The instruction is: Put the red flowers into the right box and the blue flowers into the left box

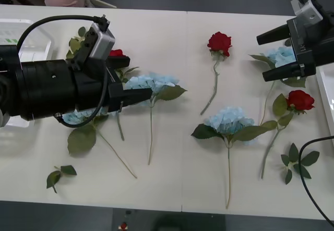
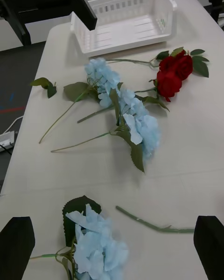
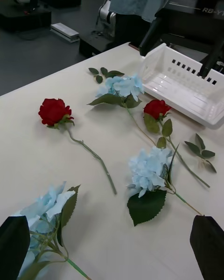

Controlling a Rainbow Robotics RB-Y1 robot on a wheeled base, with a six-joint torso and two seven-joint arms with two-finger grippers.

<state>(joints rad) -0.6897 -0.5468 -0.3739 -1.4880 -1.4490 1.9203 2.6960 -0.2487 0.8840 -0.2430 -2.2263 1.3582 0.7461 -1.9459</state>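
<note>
My left gripper [image 1: 133, 78] hovers open over a blue flower [image 1: 154, 81], its arm covering another blue flower [image 1: 78, 117] and part of a red flower [image 1: 117, 53]. My right gripper [image 1: 270, 53] is open beside a blue flower [image 1: 282, 58] at the far right. A red flower [image 1: 219, 41] lies mid-table, another [image 1: 300, 100] near the right box's rim [image 1: 327, 93], and a blue flower [image 1: 229, 120] sits between them. The left box [image 2: 126, 21] is empty, with two red flowers [image 2: 172, 74] to the right of it. The right box [image 3: 182, 84] is also empty.
Loose leaf sprigs lie at the front left [image 1: 60, 173] and front right [image 1: 297, 160]. A black cable [image 1: 313, 179] loops over the table's right front corner. The table's front edge is close to the long stems.
</note>
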